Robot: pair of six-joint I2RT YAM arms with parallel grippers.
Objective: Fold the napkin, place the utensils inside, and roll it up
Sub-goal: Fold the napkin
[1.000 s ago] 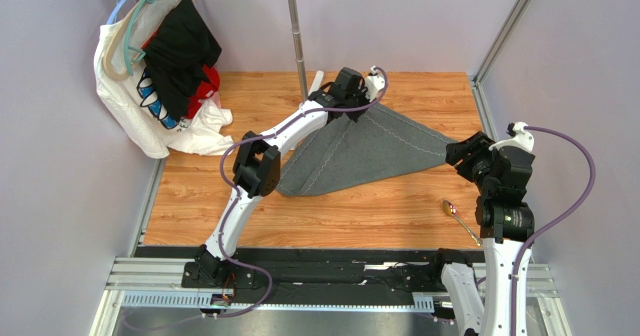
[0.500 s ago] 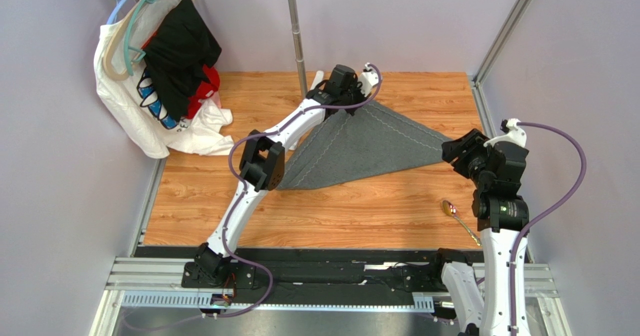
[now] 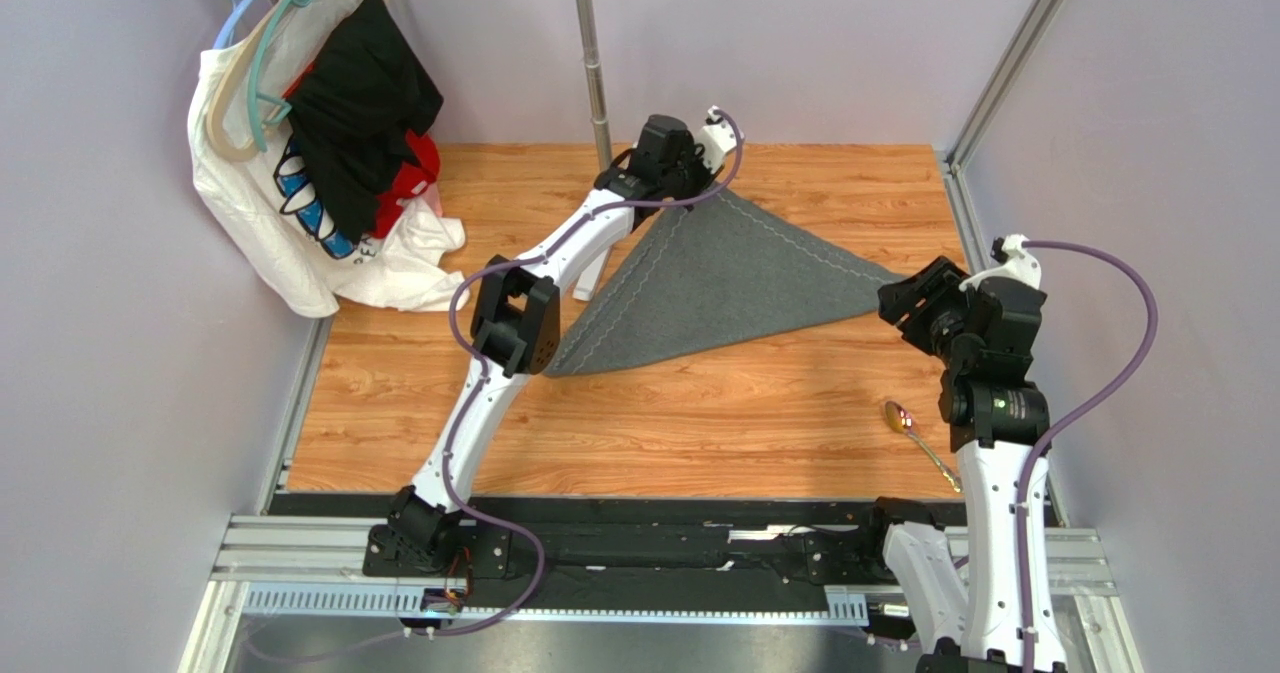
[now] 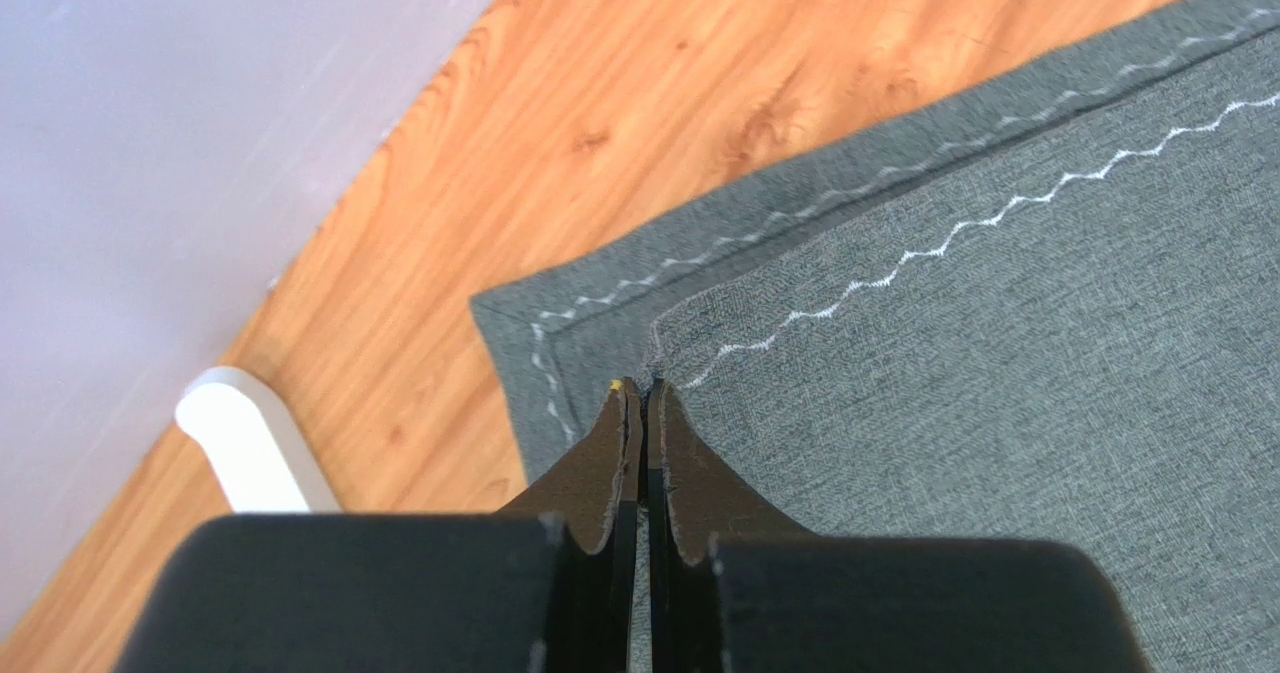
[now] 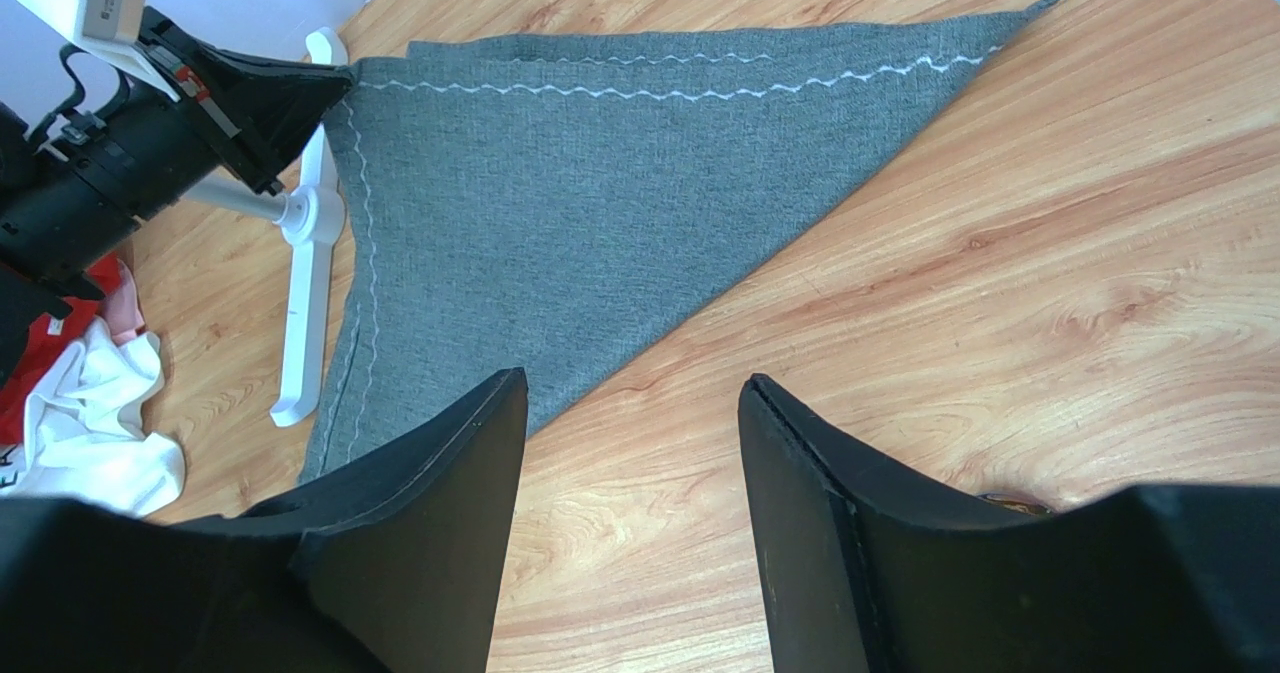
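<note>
- Napkin [image 3: 721, 291] lies toward the far side of the wooden table [image 3: 721, 433], doubled into a triangle: one point far, one near the right arm, one by the left arm's elbow.
- Left gripper [image 4: 643, 396] has its fingers pressed together on the far corner of the upper layer, pinching it as far as I can judge. That corner sits almost over the lower layer's corner, and the pale zigzag stitching [image 4: 977, 223] of both layers runs side by side.
- Right gripper [image 5: 631, 385] hangs with its fingers spread and nothing between them, near the triangle's right point.
- Spoon [image 3: 902, 418] lies on the table near the right arm, well apart from the cloth. No other utensil shows.
- Handling, as a judgement: the cloth looks light, soft and limp, and felt-like rather than slippery. It should drape and drag on the wood and keep a fold only loosely.
- Hold, as a judgement: a corner or the stitched hem is probably best. A grab in the middle would likely bunch both layers.
</note>
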